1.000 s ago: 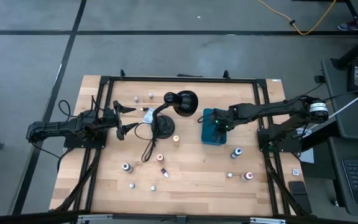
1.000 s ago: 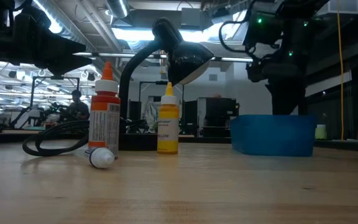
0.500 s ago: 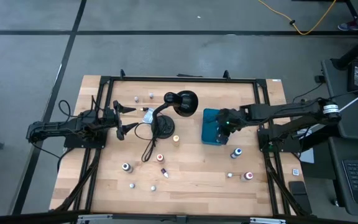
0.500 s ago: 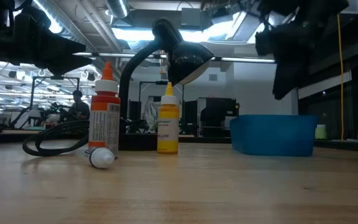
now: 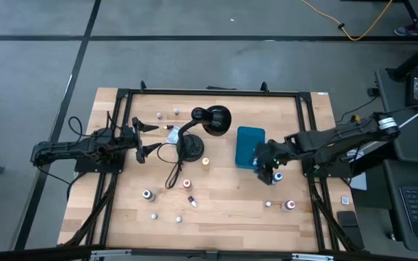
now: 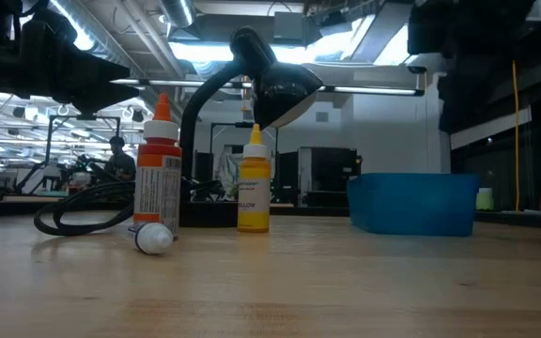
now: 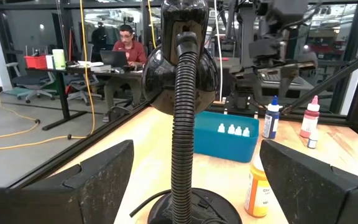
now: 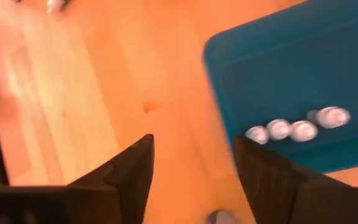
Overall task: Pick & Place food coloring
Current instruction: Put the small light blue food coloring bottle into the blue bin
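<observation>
Small food coloring bottles stand or lie scattered on the wooden table: a yellow one (image 5: pixel 205 162), an orange one (image 5: pixel 186 184), a blue-capped one (image 5: pixel 276 176), a red one (image 5: pixel 290 205). Several white-capped bottles (image 8: pixel 297 129) stand in a row inside the teal box (image 5: pixel 250 147). My right gripper (image 5: pixel 271 165) hovers open and empty off the box's near right corner, just beside the blue-capped bottle. My left gripper (image 5: pixel 141 141) waits open at the table's left, facing the black lamp (image 7: pixel 185 106).
The black desk lamp (image 5: pixel 198 130) and its cable (image 5: pixel 173 170) sit mid-table between the arms. More tiny bottles lie near the near edge (image 5: pixel 154 215) and the far edge (image 5: pixel 176 112). A black frame rail (image 5: pixel 209 93) borders the table. A person sits in the room beyond (image 7: pixel 126 43).
My right gripper has moved from above the teal box toward the table's near edge and a little to the right, ending off the box's near right corner by the blue-capped bottle. The bottles on the table have stayed put.
</observation>
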